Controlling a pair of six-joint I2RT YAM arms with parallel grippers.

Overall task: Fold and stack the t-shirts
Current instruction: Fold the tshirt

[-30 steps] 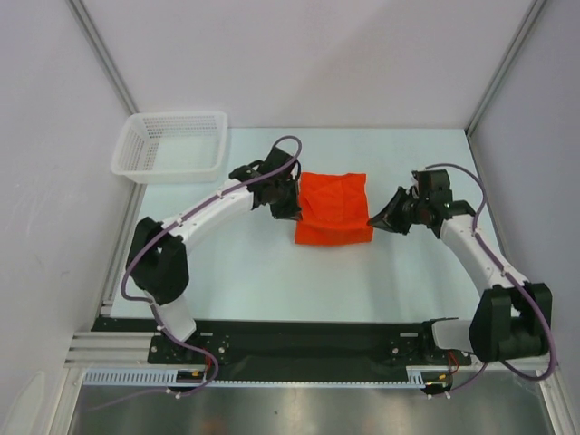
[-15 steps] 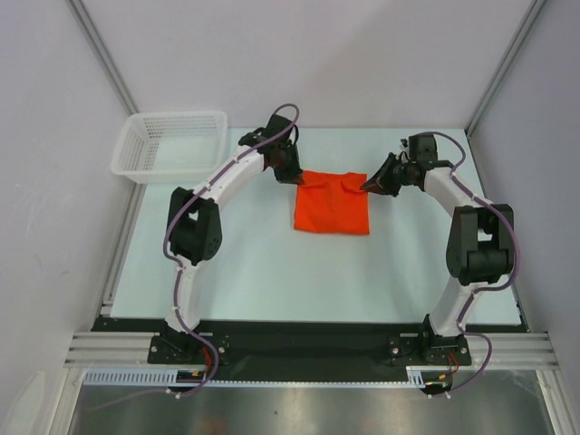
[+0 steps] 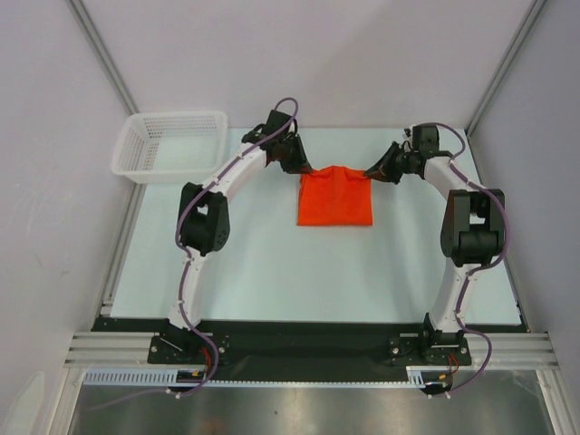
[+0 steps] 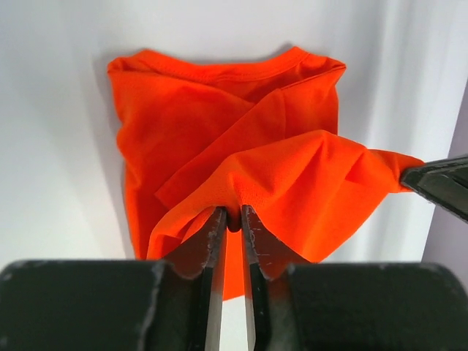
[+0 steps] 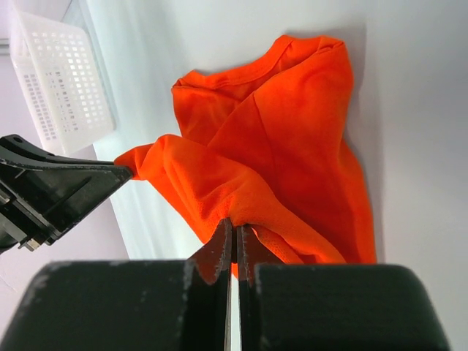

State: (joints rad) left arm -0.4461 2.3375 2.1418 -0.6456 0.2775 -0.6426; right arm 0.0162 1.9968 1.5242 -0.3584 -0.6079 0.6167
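"So, where is the t-shirt point(image 3: 335, 198)?"
"On the counter point(image 3: 272, 263), well apart from the basket point(image 3: 168, 116) and to its right. It is folded to a rough square, with one edge lifted between the claws."
"And the claws?"
"The left claw point(image 4: 232, 217) pinches the lifted corner nearer the basket, its fingers a narrow slit apart with cloth bunched between. The right claw point(image 5: 233, 225) is clamped tight on the corner farther from the basket."
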